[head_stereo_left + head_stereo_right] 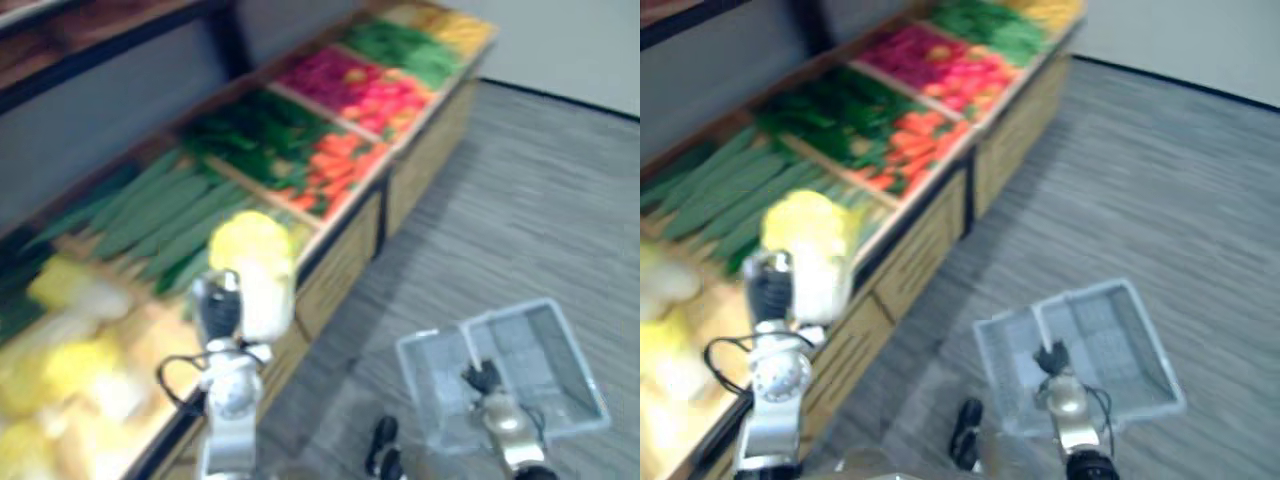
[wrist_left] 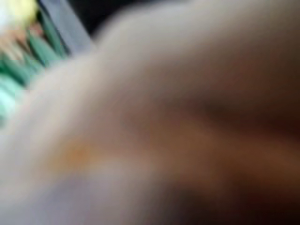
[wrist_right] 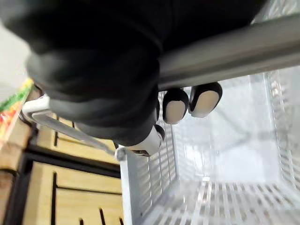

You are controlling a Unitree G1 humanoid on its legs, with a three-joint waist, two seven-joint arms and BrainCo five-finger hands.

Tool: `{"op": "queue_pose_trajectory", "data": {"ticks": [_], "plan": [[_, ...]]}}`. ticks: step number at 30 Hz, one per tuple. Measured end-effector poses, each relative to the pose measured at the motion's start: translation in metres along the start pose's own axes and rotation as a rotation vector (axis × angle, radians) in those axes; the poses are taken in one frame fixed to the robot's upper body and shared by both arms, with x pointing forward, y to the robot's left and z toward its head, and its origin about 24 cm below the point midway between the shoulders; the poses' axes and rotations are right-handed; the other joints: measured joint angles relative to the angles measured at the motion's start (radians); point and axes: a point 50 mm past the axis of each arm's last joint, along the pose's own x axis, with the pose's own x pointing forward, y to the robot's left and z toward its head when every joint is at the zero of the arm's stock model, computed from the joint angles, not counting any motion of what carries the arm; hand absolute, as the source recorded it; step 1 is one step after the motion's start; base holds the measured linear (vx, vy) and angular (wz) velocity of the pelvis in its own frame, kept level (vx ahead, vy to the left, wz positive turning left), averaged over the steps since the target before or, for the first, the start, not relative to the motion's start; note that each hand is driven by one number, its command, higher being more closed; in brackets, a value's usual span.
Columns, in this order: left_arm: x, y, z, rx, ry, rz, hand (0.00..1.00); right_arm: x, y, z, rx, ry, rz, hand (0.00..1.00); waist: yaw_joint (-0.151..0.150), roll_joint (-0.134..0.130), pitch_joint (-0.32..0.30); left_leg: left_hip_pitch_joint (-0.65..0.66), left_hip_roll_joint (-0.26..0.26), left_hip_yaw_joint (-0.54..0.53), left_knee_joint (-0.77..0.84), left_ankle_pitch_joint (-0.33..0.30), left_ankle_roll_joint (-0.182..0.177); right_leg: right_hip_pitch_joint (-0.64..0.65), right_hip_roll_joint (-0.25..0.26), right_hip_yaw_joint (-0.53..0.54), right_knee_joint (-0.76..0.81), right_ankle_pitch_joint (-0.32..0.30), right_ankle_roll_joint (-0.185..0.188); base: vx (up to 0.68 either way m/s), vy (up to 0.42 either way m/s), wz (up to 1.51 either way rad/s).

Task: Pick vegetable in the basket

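Produce stand (image 1: 345, 262): sloped wooden bins with pale slatted timber front panels, dark frame between them. Bins along the stand, from its near end to its far end: pale yellow lumpy heads (image 1: 70, 370), long slim green vegetables (image 1: 165, 215) lying side by side up the slope, dark green vegetables (image 1: 250, 135), a heap of small orange-red pieces (image 1: 340, 165), then pink-red ones (image 1: 360, 85). Left arm rises straight from below, silver forearm upright, and the left robot hand (image 1: 218, 312) is raised at the stand's front edge, by the bin of long green vegetables. A cabbage (image 1: 252, 262) sits against and above that hand: oblong head, frilled yellow-green leaves at the upper end, paler smooth part lower, long axis roughly upright with the leafy end up. It is lifted clear of the heaps. Whether this hand is clamped on it or merely under it, cannot tell; its own wrist view offers just a close tan mass. Grey streaked floor (image 1: 520, 200) runs along the stand's front. Out from the stand, over the floor, is the basket (image 1: 545, 345): white plastic mesh, rectangular, thin slotted walls, nothing inside, tipped at an angle. The right arm reaches in low; the right robot hand (image 3: 103, 84) is curled round the basket's smooth grey metal handle (image 3: 234, 51), dark-capped fingertips (image 3: 176, 105) wrapped under the bar. The cabbage is well apart from the basket, on the stand side.
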Motion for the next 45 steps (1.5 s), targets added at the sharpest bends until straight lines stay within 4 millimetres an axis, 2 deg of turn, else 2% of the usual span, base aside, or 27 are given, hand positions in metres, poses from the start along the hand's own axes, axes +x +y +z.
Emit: {"op": "queue_pose_trajectory", "data": {"ticks": [1, 2, 5, 9, 11, 12, 13, 14, 15, 16, 17, 19, 21, 24, 25, 26, 29, 31, 35, 36, 37, 38, 39, 40, 41, 43, 45], "plan": [[-0.008, -0.009, 0.0, 0.003, 0.004, -0.047, 1.0, 0.002, 0.0, 0.016, -0.01, -0.068, 0.005, 1.0, -0.008, -0.009, 0.012, -0.059, -0.035, -0.066, 0.074, -0.052, -0.064, -0.001, -0.031, 0.035, 0.108, -0.015, -0.058, 0.31, -0.022, -1.9], [-0.016, -0.023, -0.003, 0.009, 0.019, -0.113, 1.0, 0.004, 0.006, 0.025, -0.007, -0.097, 0.016, 1.0, 0.01, 0.02, 0.017, -0.092, -0.049, -0.141, 0.057, -0.085, -0.083, 0.038, 0.027, 0.091, 0.095, -0.02, -0.096, 0.32, -0.005, -1.83], [-0.028, -0.031, -0.006, 0.041, 0.029, -0.179, 1.0, 0.004, 0.017, 0.046, -0.013, -0.178, 0.056, 1.0, 0.02, -0.011, 0.02, -0.196, -0.146, -0.178, -0.072, -0.144, -0.086, 0.076, 0.045, 0.2, 0.048, -0.017, -0.092, 0.29, 0.003, -1.25], [-0.04, -0.049, -0.008, 0.033, 0.045, -0.286, 1.0, -0.002, 0.02, 0.076, -0.016, -0.314, 0.07, 1.0, 0.031, -0.013, 0.017, -0.243, -0.238, -0.146, -0.424, -0.089, -0.068, 0.198, 0.053, 0.29, -0.048, -0.004, -0.081, 0.35, 0.027, -0.66], [-0.047, -0.06, -0.007, 0.022, 0.041, -0.36, 1.0, -0.007, 0.026, 0.088, -0.019, -0.37, 0.094, 1.0, 0.061, -0.023, 0.012, -0.211, -0.256, -0.108, -0.518, -0.031, 0.017, 0.215, 0.052, 0.311, 0.005, -0.057, -0.014, 0.46, 0.08, -0.83], [-0.048, -0.062, -0.007, 0.022, 0.043, -0.371, 1.0, -0.008, 0.027, 0.089, -0.015, -0.374, 0.094, 1.0, 0.065, -0.023, 0.012, -0.202, -0.255, -0.104, -0.533, -0.017, 0.023, 0.211, 0.053, 0.308, 0.032, -0.065, -0.003, 0.43, 0.073, -0.86], [-0.054, -0.068, -0.012, 0.031, 0.062, -0.42, 1.0, -0.009, 0.033, 0.092, -0.001, -0.38, 0.106, 1.0, 0.071, -0.027, 0.012, -0.147, -0.253, -0.099, -0.577, 0.055, 0.015, 0.173, 0.049, 0.292, 0.194, -0.099, 0.054, 0.44, 0.048, -0.52], [-0.06, -0.069, -0.018, 0.06, 0.07, -0.471, 1.0, -0.012, 0.044, 0.094, 0.027, -0.379, 0.117, 1.0, 0.055, -0.059, 0.012, -0.055, -0.271, -0.105, -0.634, 0.048, 0.018, 0.079, -0.002, 0.243, 0.479, -0.083, 0.12, 0.46, 0.043, -0.43], [-0.061, -0.07, -0.019, 0.065, 0.068, -0.482, 1.0, -0.012, 0.044, 0.094, 0.026, -0.379, 0.114, 1.0, 0.048, -0.063, 0.012, -0.038, -0.271, -0.108, -0.643, 0.048, 0.018, 0.054, -0.021, 0.231, 0.532, -0.093, 0.121, 0.55, 0.026, 0.24], [-0.063, -0.072, -0.02, 0.084, 0.053, -0.529, 1.0, -0.013, 0.046, 0.096, 0.026, -0.384, 0.119, 1.0, 0.018, -0.067, 0.011, 0.011, -0.281, -0.132, -0.673, 0.045, 0.022, -0.009, -0.083, 0.179, 0.69, -0.119, 0.076, 0.45, 0.001, 0.6], [-0.064, -0.075, -0.02, 0.086, 0.043, -0.551, 0.0, -0.015, 0.049, 0.099, 0.032, -0.398, 0.13, 1.0, 0.006, -0.064, 0.011, 0.052, -0.28, -0.155, -0.703, 0.044, 0.023, -0.047, -0.136, 0.152, 0.723, -0.136, 0.048, 0.41, -0.007, 0.69], [-0.061, -0.079, -0.017, 0.081, 0.03, -0.557, 0.0, -0.019, 0.052, 0.108, 0.041, -0.439, 0.148, 1.0, 0.003, -0.066, 0.009, 0.078, -0.267, -0.189, -0.726, 0.038, 0.013, -0.09, -0.188, 0.135, 0.62, -0.136, 0.048, 0.39, -0.051, 0.59], [-0.056, -0.089, -0.02, 0.096, 0.023, -0.586, 0.0, -0.027, 0.058, 0.12, 0.103, -0.485, 0.192, 1.0, -0.007, -0.06, 0.01, 0.085, -0.245, -0.245, -0.745, 0.025, -0.006, -0.124, -0.189, 0.2, 0.43, -0.124, 0.06, 0.35, -0.124, 0.73], [-0.054, -0.106, -0.027, 0.132, 0.033, -0.653, 0.0, -0.043, 0.067, 0.13, 0.263, -0.541, 0.277, 1.0, -0.042, -0.062, 0.004, 0.101, -0.211, -0.321, -0.739, -0.015, -0.069, -0.115, -0.169, 0.387, 0.107, -0.001, 0.11, 0.41, -0.297, 0.81], [-0.059, -0.11, -0.029, 0.142, 0.037, -0.682, 0.0, -0.054, 0.071, 0.128, 0.352, -0.546, 0.317, 1.0, -0.046, -0.091, -0.013, 0.114, -0.215, -0.333, -0.716, -0.05, -0.096, -0.103, -0.188, 0.421, 0.068, 0.08, 0.121, 0.46, -0.383, 0.6], [-0.066, -0.115, -0.033, 0.148, 0.065, -0.713, 0.0, -0.06, 0.073, 0.121, 0.4, -0.528, 0.364, 1.0, -0.045, -0.061, -0.021, 0.132, -0.173, -0.352, -0.671, -0.092, -0.125, -0.085, -0.166, 0.384, 0.116, 0.11, 0.126, 0.47, -0.387, 0.5], [-0.069, -0.121, -0.03, 0.125, 0.076, -0.718, 0.0, -0.06, 0.067, 0.104, 0.455, -0.467, 0.437, 1.0, -0.046, -0.023, -0.036, -0.008, -0.088, -0.34, -0.362, -0.073, -0.132, 0.004, -0.102, 0.311, 0.066, 0.069, 0.08, 0.43, -0.378, 0.42], [-0.068, -0.125, -0.025, 0.103, 0.075, -0.712, 0.0, -0.059, 0.059, 0.092, 0.481, -0.424, 0.441, 1.0, -0.041, -0.025, -0.033, -0.086, -0.056, -0.309, -0.199, -0.057, -0.143, 0.066, -0.101, 0.275, 0.031, 0.059, 0.063, 0.29, -0.221, 0.56], [-0.066, -0.124, -0.023, 0.071, 0.09, -0.683, 0.0, -0.06, 0.028, 0.051, 0.572, -0.303, 0.337, 1.0, -0.035, -0.037, -0.028, -0.163, -0.04, 0.017, -0.232, -0.063, -0.122, 0.204, -0.159, 0.159, -0.068, 0.039, 0.051, 0.28, -0.114, 0.82], [-0.067, -0.127, -0.013, 0.036, 0.067, -0.682, 0.0, -0.059, 0.019, 0.045, 0.576, -0.291, 0.3, 1.0, -0.043, -0.026, -0.033, -0.173, -0.033, 0.181, -0.304, -0.027, -0.087, 0.216, -0.179, 0.113, -0.068, 0.024, 0.072, 0.19, 0.055, 1.15], [-0.068, -0.129, -0.003, 0.013, 0.016, -0.705, 0.0, -0.055, 0.011, 0.036, 0.608, -0.262, 0.229, 1.0, -0.052, -0.014, -0.041, -0.169, -0.021, 0.36, -0.36, 0.065, -0.017, 0.225, -0.191, 0.058, -0.043, -0.008, 0.093, 0.2, 0.083, 1.29], [-0.068, -0.129, 0.002, 0.0, -0.006, -0.708, 0.0, -0.053, 0.008, 0.031, 0.622, -0.238, 0.198, 1.0, -0.058, -0.012, -0.042, -0.161, -0.025, 0.419, -0.382, 0.064, 0.011, 0.233, -0.198, 0.028, -0.02, -0.031, 0.105, 0.23, 0.128, 1.58], [-0.064, -0.121, 0.006, -0.02, -0.015, -0.664, 0.0, -0.05, -0.001, 0.011, 0.656, -0.165, 0.094, 1.0, -0.065, -0.03, -0.052, -0.141, -0.08, 0.421, -0.444, 0.033, 0.032, 0.238, -0.235, -0.035, 0.044, -0.085, 0.13, 0.24, 0.152, 1.72], [-0.056, -0.108, 0.006, -0.031, -0.005, -0.585, 0.0, -0.049, -0.018, -0.009, 0.633, -0.098, -0.017, 1.0, -0.068, -0.023, -0.063, -0.118, -0.146, 0.352, -0.544, -0.013, 0.029, 0.228, -0.27, -0.092, 0.148, -0.115, 0.15, 0.29, 0.181, 2.13], [-0.045, -0.094, -0.002, -0.015, 0.024, -0.506, 0.0, -0.049, -0.032, -0.029, 0.605, -0.015, -0.112, 1.0, -0.07, -0.038, -0.06, -0.091, -0.209, 0.298, -0.614, 0.004, 0.038, 0.187, -0.339, -0.112, 0.338, -0.115, 0.151, 0.25, 0.143, 1.61], [-0.033, -0.072, -0.011, 0.025, 0.049, -0.412, 0.0, -0.052, -0.043, -0.051, 0.588, 0.077, -0.189, 1.0, -0.08, -0.06, -0.056, -0.049, -0.27, 0.202, -0.664, 0.03, 0.063, 0.122, -0.413, -0.055, 0.584, -0.079, 0.151, 0.3, 0.091, 1.68], [-0.023, -0.048, -0.02, 0.098, 0.044, -0.33, 0.0, -0.05, -0.055, -0.064, 0.585, 0.135, -0.267, 1.0, -0.094, -0.061, -0.053, -0.019, -0.284, 0.097, -0.679, 0.031, 0.064, 0.086, -0.375, 0.072, 0.665, -0.096, 0.127, 0.34, -0.01, 1.86]]}}
